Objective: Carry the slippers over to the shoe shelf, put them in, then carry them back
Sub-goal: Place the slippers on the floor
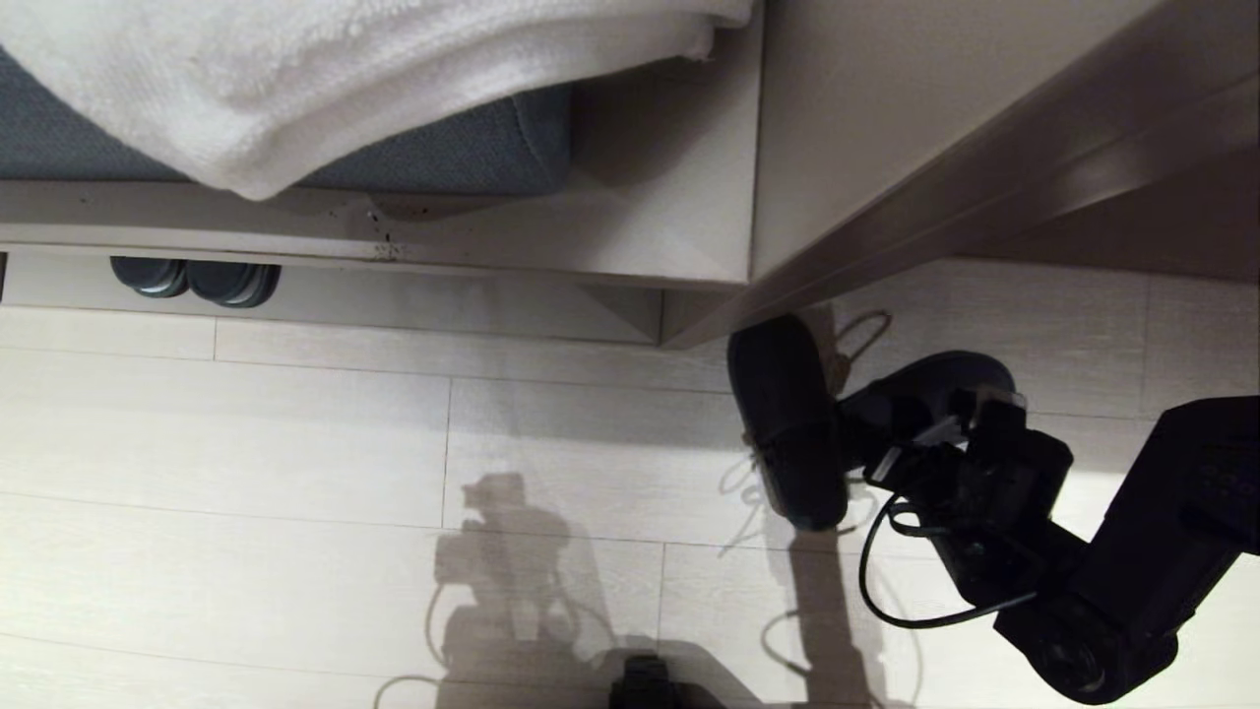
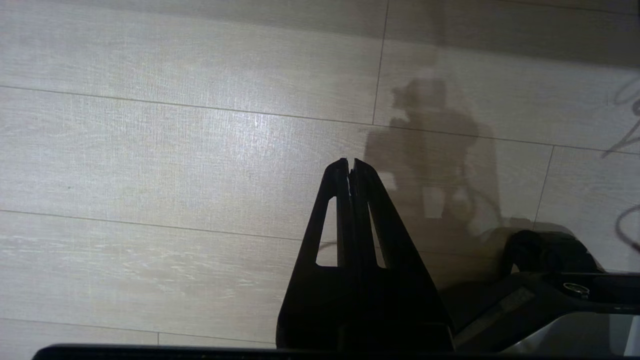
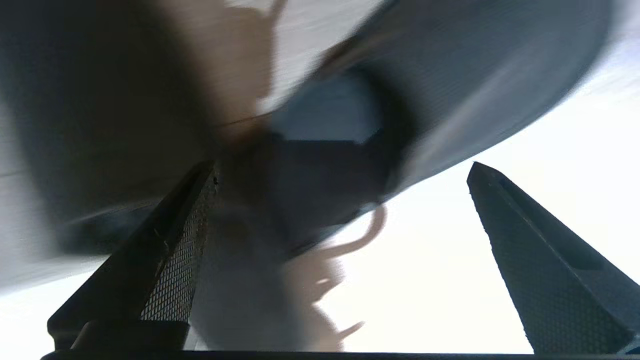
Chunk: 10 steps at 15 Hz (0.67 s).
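The right wrist view was smeared: the slippers (image 3: 450, 85) showed only as a dark streak with a grey-blue patch, and which slipper it was could not be told. In the head view the right gripper (image 1: 911, 433) covered part of the nearer slipper, so any contact stayed hidden. The other dark pair (image 1: 195, 279) poked out just by its rounded ends under the shoe shelf (image 1: 325, 258); the rest sat tucked out of sight. The white towel (image 1: 325, 79) ran off the top edge. The right arm (image 1: 1171, 532) was cut by the right edge, its upper part unseen.
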Tool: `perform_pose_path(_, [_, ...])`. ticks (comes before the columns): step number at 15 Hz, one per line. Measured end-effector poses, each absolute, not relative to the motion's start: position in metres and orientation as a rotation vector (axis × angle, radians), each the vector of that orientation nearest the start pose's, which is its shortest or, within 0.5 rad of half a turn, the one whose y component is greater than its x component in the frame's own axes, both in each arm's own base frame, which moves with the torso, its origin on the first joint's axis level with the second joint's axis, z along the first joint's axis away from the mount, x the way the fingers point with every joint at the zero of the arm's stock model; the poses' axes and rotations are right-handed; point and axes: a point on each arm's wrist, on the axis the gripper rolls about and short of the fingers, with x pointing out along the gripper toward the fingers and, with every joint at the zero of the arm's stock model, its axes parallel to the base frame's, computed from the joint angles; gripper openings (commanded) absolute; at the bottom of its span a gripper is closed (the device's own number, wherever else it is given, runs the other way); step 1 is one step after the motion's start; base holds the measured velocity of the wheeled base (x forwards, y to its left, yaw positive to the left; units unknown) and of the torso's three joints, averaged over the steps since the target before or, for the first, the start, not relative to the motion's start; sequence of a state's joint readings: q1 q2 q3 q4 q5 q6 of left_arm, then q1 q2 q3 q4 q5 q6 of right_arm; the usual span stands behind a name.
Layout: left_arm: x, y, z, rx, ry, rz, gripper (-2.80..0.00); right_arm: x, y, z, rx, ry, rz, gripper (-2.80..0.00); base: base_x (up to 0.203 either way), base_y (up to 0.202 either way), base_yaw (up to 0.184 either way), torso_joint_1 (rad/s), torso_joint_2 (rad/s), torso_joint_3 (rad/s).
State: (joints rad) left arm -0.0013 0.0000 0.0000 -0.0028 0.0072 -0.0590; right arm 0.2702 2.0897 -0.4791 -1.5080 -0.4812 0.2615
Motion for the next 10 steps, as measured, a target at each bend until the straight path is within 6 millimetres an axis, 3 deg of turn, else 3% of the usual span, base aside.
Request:
perform_pose_path(2, [-0.023,0.0,0.076,-0.059,-0.003,0.005,-2.8,0.314,0.063,0.073,0.164,0.061,-0.238,0.0,0.0,0.0,0.0,0.0,0.0,0.0])
perform_pose_path(6, [-0.023,0.0,0.076,-0.059,-0.003,0.005,-2.8,0.334,0.061,0.07,0.126,0.037,-0.241,0.0,0.0,0.0,0.0,0.0,0.0,0.0])
perform_pose_path(10, [-0.023,0.0,0.076,-0.059,-0.003,0.006,-2.8,0.337,0.051,0.063,0.104,0.056,-0.272,0.0,0.0,0.0,0.0,0.0,0.0,0.0])
